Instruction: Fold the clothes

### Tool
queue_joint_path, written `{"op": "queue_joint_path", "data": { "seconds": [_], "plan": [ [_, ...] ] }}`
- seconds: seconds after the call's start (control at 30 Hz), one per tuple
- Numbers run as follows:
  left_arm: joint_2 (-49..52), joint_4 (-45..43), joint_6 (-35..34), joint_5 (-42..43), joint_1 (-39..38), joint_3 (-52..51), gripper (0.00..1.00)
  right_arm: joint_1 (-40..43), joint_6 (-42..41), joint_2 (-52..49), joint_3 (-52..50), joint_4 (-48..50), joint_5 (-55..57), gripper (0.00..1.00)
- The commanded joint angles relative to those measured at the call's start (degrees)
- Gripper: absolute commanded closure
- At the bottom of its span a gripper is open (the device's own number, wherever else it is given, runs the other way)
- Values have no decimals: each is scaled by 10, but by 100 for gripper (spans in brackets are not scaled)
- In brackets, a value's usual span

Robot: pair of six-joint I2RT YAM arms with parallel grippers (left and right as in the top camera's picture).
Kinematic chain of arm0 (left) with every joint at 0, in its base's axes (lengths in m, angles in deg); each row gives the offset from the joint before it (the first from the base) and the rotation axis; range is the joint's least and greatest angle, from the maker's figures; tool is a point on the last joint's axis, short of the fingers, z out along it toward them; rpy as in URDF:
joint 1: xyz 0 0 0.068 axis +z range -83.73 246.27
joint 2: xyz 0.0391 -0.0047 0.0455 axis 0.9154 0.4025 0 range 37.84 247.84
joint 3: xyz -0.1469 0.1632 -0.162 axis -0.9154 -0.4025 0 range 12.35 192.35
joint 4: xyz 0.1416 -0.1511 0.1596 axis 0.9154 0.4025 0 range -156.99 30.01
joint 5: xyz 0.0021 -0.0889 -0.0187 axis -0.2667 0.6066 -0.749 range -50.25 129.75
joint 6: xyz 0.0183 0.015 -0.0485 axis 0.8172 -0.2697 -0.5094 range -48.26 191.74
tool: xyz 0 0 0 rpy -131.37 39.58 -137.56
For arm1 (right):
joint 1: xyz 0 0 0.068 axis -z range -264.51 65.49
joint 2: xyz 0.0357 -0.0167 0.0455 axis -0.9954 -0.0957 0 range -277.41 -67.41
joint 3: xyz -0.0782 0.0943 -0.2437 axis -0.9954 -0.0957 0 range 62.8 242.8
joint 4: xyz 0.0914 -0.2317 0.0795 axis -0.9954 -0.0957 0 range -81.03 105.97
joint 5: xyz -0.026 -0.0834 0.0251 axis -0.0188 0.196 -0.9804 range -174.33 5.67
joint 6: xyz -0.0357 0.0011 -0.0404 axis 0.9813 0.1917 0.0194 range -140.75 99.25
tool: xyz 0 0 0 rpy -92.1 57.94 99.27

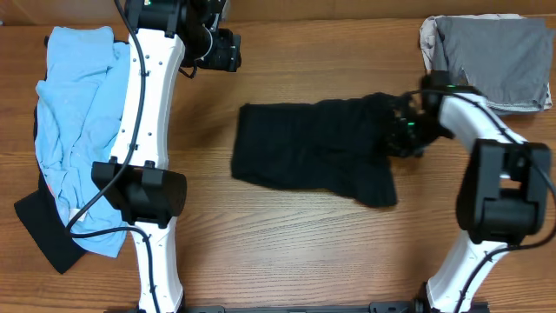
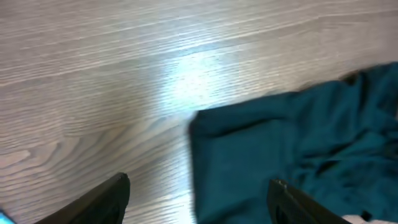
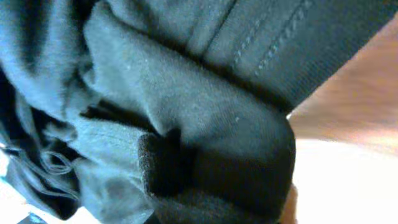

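Note:
A black garment (image 1: 308,152) lies partly spread in the middle of the wooden table, its right edge bunched up. My right gripper (image 1: 401,129) is at that bunched edge. In the right wrist view the dark fabric (image 3: 186,112) fills the frame and hides the fingers, which look shut on it. My left gripper (image 1: 221,48) hovers over bare table beyond the garment's far left corner. In the left wrist view its fingers (image 2: 200,180) are wide open and empty, with the garment's corner (image 2: 249,149) below them.
A pile of light blue clothes (image 1: 78,113) lies at the left edge, with a black item (image 1: 43,230) under its near end. Folded grey clothes (image 1: 495,56) sit at the far right corner. The arm bases stand at the near edge.

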Motion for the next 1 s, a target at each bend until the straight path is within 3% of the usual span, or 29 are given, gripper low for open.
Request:
{"op": "queue_joint_path", "data": {
  "seconds": [0.0, 0.2, 0.37, 0.5, 0.73, 0.8, 0.87, 0.97],
  "plan": [
    [-4, -6, -2, -7, 12, 11, 27, 8, 20, 64, 30, -21, -25, 96],
    [-4, -14, -2, -14, 26, 11, 26, -37, 17, 113, 53, -46, -25, 96],
    [-3, -22, -2, -30, 40, 11, 25, -140, -16, 119, 84, -36, -21, 96],
    [-2, -26, -1, -34, 54, 11, 24, -252, -80, 119, 98, 26, 15, 96],
    [-2, -34, -1, -33, 78, 7, 23, -420, -181, 96, 97, 151, 175, 94],
    [-2, -36, -1, -33, 84, 7, 23, -446, -184, 80, 97, 184, 184, 80],
    [-2, -36, -1, -33, 90, 7, 23, -460, -184, 63, 97, 210, 184, 44],
    [-2, -35, -1, -33, 94, 7, 23, -462, -183, 58, 97, 221, 172, 13]
  ]
}}
